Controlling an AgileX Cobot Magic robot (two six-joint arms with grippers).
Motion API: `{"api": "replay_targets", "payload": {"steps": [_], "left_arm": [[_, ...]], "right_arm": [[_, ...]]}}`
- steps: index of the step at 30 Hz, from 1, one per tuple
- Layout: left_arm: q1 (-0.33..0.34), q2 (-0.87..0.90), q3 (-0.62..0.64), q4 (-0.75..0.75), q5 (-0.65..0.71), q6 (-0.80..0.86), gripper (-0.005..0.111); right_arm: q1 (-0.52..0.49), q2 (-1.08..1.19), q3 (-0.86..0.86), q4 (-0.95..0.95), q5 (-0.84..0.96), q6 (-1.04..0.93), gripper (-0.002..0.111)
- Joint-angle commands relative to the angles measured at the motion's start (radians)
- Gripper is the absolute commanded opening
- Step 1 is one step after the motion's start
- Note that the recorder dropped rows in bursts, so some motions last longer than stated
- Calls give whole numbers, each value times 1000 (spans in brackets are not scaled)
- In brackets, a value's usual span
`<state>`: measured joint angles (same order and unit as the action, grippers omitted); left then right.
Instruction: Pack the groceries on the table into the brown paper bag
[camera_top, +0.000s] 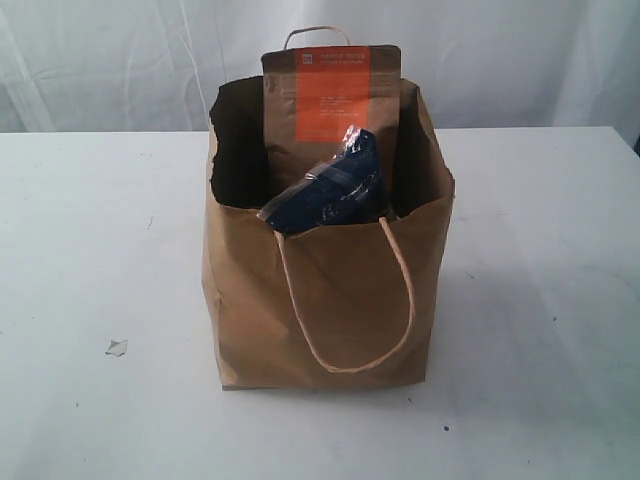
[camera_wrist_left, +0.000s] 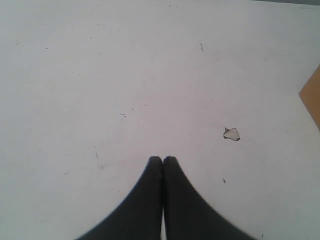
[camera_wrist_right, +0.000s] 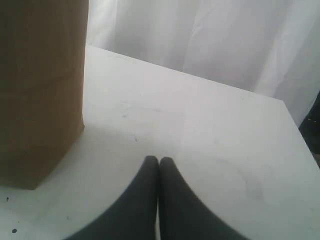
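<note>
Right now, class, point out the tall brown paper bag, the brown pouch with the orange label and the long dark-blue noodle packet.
tall brown paper bag (camera_top: 250, 320): exterior view, bare front wall.
brown pouch with the orange label (camera_top: 331, 95): exterior view, its orange label.
long dark-blue noodle packet (camera_top: 335, 195): exterior view, its dark middle.

You are seeing the brown paper bag (camera_top: 330, 300) standing upright mid-frame on the table (camera_top: 90, 250), the brown pouch with orange label (camera_top: 330, 100) and long dark-blue noodle packet (camera_top: 335, 190) sticking out.

At upper centre of the exterior view the bag (camera_top: 250, 300) hides the lower parts of the pouch (camera_top: 283, 130) and noodle packet (camera_top: 335, 195), the label (camera_top: 332, 95) print is unreadably small, the scrap (camera_top: 117, 347) at lower left is unidentifiable, and both wrist views crop the bag.
</note>
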<state>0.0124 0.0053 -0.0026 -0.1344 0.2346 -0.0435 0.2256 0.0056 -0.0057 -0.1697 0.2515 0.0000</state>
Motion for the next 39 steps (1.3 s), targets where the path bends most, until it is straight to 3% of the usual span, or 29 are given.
{"api": "replay_targets", "payload": {"steps": [1,39], "left_arm": [[3,-5,3,-7,3,0,0],[3,-5,3,-7,3,44,0]], "right_arm": [[-8,-6,6,-6,-6,0,0],[-8,-6,6,-4,16,26,0]]}}
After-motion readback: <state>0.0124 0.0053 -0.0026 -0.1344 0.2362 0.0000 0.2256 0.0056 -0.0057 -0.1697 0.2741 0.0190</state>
